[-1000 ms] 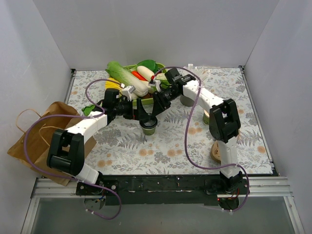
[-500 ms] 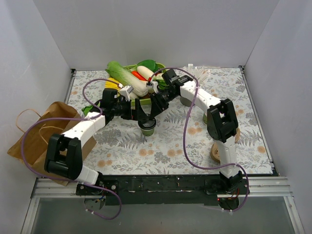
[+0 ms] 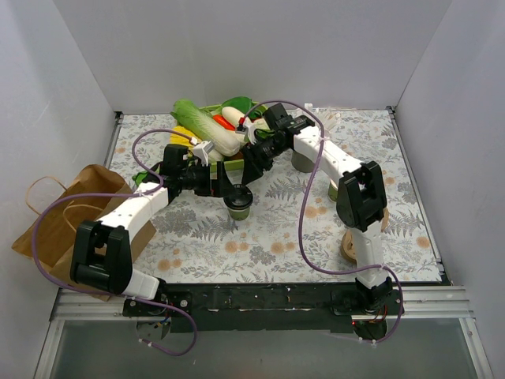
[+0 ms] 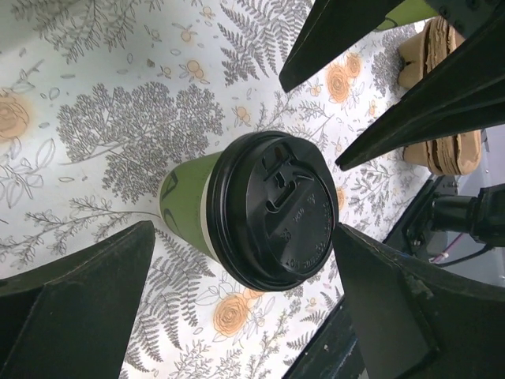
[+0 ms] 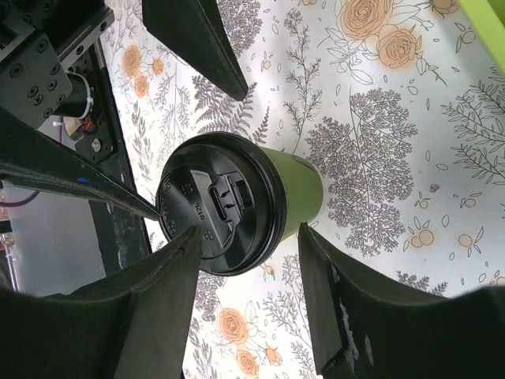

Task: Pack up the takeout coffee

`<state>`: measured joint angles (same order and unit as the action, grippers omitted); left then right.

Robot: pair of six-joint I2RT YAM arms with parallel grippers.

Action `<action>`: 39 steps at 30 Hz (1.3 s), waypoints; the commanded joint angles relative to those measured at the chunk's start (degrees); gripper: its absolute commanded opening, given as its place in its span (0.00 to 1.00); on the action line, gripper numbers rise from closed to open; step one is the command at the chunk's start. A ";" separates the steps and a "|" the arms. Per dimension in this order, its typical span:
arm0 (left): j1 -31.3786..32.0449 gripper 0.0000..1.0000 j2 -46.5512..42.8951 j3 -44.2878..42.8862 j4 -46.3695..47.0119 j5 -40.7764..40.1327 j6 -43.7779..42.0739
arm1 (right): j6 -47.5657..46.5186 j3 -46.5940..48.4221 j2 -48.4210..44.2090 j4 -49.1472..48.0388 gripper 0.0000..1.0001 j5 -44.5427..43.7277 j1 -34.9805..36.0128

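Top external | takeout coffee (image 3: 238, 204) upright on fern-print table (image 3: 398, 162), well apart from brown paper bag (image 3: 67, 217) | left gripper (image 3: 223, 188) spread wide around cup, not touching | right gripper (image 3: 251, 163) parted above lid, holding nothing | judged early: grasp, carry and bagging all remain

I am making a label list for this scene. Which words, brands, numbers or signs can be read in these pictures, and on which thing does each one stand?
No text can be read.
On the black lid of the takeout coffee: raised lettering beside the sip opening, too small and blurred to read.
On the green side of the cup: no print shows.
On the brown paper bag: no print shows.
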<state>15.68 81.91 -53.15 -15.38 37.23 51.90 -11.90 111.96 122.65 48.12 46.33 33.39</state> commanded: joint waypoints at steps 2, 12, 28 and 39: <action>-0.48 0.97 -2.72 1.55 -0.80 3.55 1.19 | -2.60 -0.07 -3.82 1.71 0.61 -0.62 -0.34; -0.48 0.95 -4.21 5.59 3.06 7.05 2.24 | -6.64 -1.92 -3.91 3.47 0.63 1.13 -0.08; -3.64 0.96 -1.75 6.57 11.42 14.35 8.83 | -9.54 -3.24 -2.41 6.64 0.64 5.71 -0.08; -4.96 0.96 -1.23 7.97 10.46 15.67 13.67 | -9.10 -6.05 -3.65 6.29 0.65 9.40 -0.25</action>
<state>11.68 80.88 -45.36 -4.71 50.83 64.36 -20.60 106.21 121.49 53.95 52.62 33.39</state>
